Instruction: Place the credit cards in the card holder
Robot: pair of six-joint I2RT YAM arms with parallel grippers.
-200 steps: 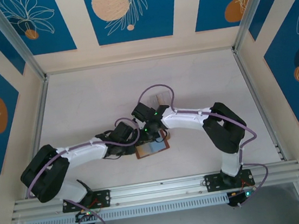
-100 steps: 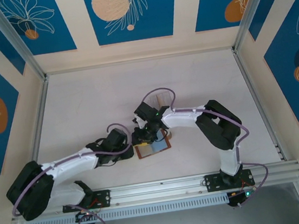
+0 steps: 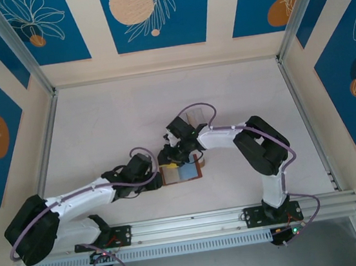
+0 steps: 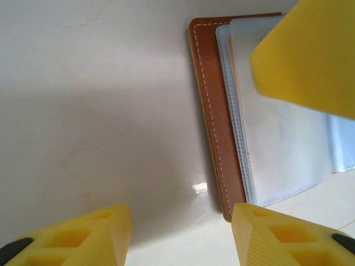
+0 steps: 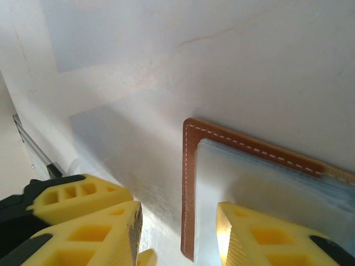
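Card holder (image 3: 191, 171) is lying open and flat on the pale table (image 3: 112, 128), roughly in the middle, a bit toward the near edge. It's brown leather with neat white stitching round the rim and rounded corners, and pale bluish see-through sleeves stacked inside. The left gripper (image 4: 180, 235) hovers just off its left edge with the yellow fingers spread wide, nothing between them. The right gripper (image 5: 177, 238) hangs over the far-left corner, also spread apart and holding nothing. One of its yellow fingers (image 4: 310, 55) sits right over the sleeves in the left wrist view.
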